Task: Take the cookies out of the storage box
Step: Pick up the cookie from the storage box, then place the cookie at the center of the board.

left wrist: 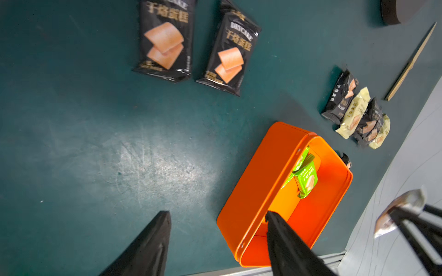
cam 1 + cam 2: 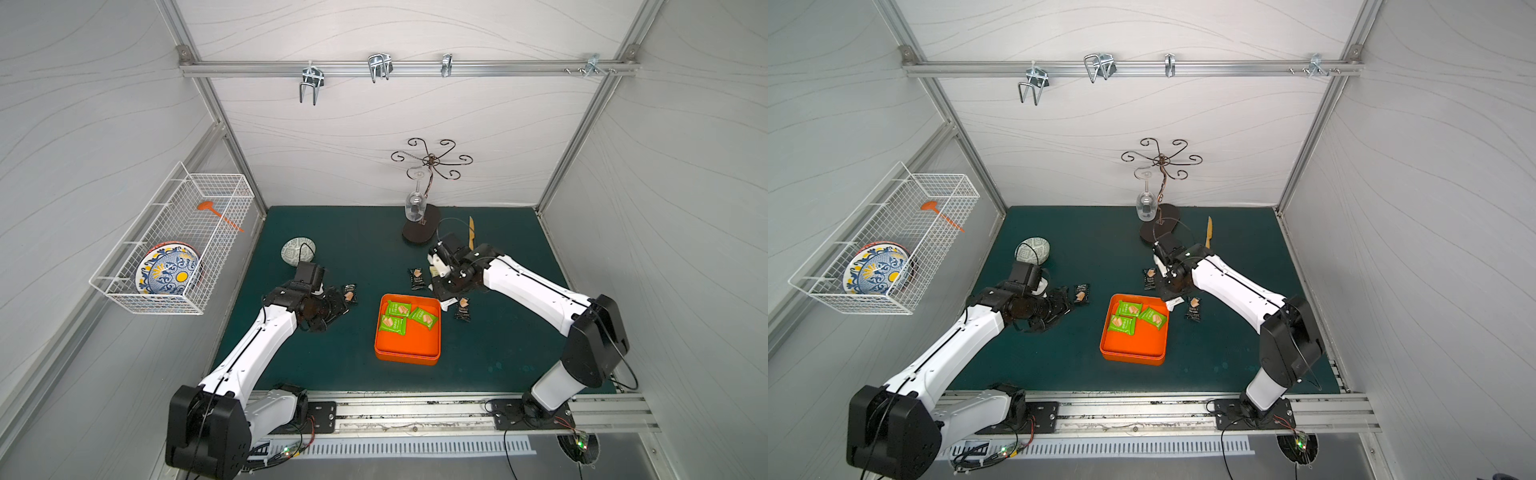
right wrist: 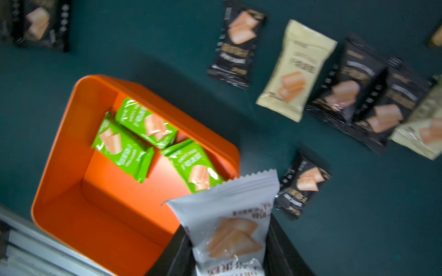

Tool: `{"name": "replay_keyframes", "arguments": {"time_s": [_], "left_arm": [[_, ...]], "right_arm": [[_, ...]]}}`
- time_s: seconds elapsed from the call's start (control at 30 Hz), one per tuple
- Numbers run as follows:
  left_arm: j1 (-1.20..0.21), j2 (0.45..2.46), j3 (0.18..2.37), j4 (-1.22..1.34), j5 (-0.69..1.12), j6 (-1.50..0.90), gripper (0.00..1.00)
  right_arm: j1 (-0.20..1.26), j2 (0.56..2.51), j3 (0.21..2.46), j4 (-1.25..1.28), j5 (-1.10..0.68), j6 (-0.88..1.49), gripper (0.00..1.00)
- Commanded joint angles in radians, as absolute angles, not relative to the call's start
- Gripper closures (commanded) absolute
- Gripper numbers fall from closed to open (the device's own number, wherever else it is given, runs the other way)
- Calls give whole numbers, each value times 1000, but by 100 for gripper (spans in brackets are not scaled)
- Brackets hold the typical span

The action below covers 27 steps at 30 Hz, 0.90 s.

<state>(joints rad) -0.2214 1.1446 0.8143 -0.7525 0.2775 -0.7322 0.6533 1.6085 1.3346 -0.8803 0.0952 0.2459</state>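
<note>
Right gripper [image 3: 227, 241] clamps a white sealed cookie packet [image 3: 222, 203], long axis running out along its fingers, serrated end pointing away, at a corner of the shallow orange plastic storage box [image 3: 59, 172]. Three green packets [image 3: 124, 145] lie beyond the fingertips, inside. Left gripper [image 1: 217, 215] hangs empty, jaws parted.

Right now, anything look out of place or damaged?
Nothing damaged or spilled. Only untidiness: black and yellow packets near the storage box overlap in a row. Right claw grips a white packet; three green packets lie in the box.
</note>
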Motion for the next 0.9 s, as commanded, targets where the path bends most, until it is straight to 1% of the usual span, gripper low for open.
{"name": "replay_keyframes", "arguments": {"time_s": [0.0,0.13,0.2,0.27,0.4,0.6,0.87], "left_arm": [[-271,1170,882,-768,265,-693,33],[-307,1189,901,-757,253,-708,33],[-313,1193,907,-755,250,-714,33],[-314,1193,912,-758,245,-715,33],[-314,1186,917,-771,233,-709,33],[-314,1181,913,-781,226,-706,33],[-314,1170,899,-779,215,-707,33]], "right_arm": [[553,1568,1306,-960,163,327,59],[438,1568,1231,-918,182,338,59],[405,1589,1202,-900,187,342,59],[386,1608,1175,-880,200,345,58],[352,1645,1131,-821,169,367,57],[317,1729,1139,-789,171,361,56],[292,1779,1126,-751,147,367,54]]}}
